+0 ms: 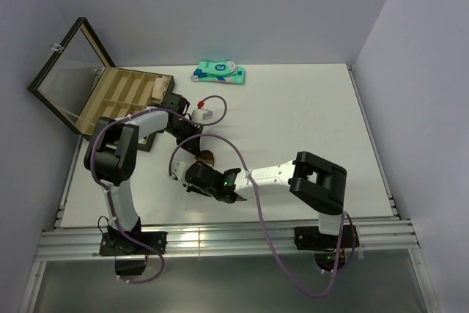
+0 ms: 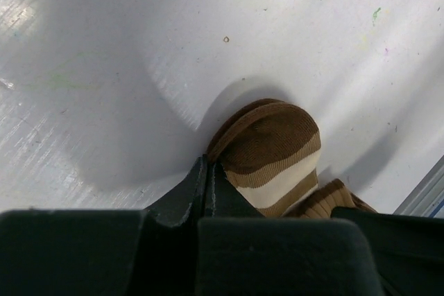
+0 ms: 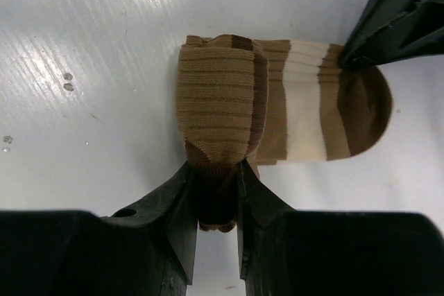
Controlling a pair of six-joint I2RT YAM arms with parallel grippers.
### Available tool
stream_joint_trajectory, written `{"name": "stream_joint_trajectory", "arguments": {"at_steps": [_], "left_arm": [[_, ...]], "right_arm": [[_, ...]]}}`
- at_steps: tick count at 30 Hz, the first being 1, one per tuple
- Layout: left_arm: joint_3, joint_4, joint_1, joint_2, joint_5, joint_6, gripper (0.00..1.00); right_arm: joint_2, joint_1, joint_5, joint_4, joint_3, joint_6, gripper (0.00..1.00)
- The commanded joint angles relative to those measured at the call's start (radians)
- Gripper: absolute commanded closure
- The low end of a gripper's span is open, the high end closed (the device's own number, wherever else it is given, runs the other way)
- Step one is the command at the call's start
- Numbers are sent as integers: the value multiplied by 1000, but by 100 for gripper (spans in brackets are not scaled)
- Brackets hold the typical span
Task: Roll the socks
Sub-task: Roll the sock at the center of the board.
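Right fingers: the 2 dark fingers (image 3: 173, 206) of the right gripper (image 3: 215, 171) clamp the rolled end of the brown sock (image 3: 298, 102), with dark brown fabric bunched in the narrow gap between them.
Roll: a thick tan ribbed roll sits directly ahead of the right fingertips and is wider than the gap that pinches it.
Unrolled part: it lies flat beside the roll, off to the right of the right fingers, showing a tan band, a cream band and then the dark brown toe.
Left fingers: the 2 fingers (image 2: 187, 195) of the left gripper (image 2: 207, 171) are pressed together with no gap showing. Their tips touch the edge of the sock's toe, and it cannot be told whether any fabric is caught.
Toe: rounded, just right of the left fingertips.
Ends: the left tips meet the toe end and the right tips hold the roll.
Table (image 1: 308, 122): white and scuffed, under both pairs of fingers.
Farther out: left of the left gripper is a wooden box (image 1: 124, 93) with compartments and its lid raised. A teal-and-white package (image 1: 218, 72) lies at the far edge.
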Motion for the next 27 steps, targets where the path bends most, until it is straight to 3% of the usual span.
{"name": "stream_joint_trajectory", "arguments": {"at_steps": [1,5,11,13,14,18,27], "left_arm": [[-8,25,-5,19,-24,41,100],[-25,32,-10,9,-4,49,100],[-31,32,-12,-2,17,55,99],[-39,46,-12,-16,14,52,92],[-42,55,-10,-22,7,49,82],[-63,101,-8,-67,-13,40,62],[-94,215,2,-143,-81,-27,51]], "right_arm": [[13,-37,-218,-21,43,44,100],[7,-131,-431,-22,30,73,100],[68,-220,-629,-80,76,102,100],[106,-250,-686,-90,84,116,100],[118,-260,-692,-99,93,121,100],[167,-304,-738,-140,125,144,100],[258,-355,-740,-249,221,184,100]]}}
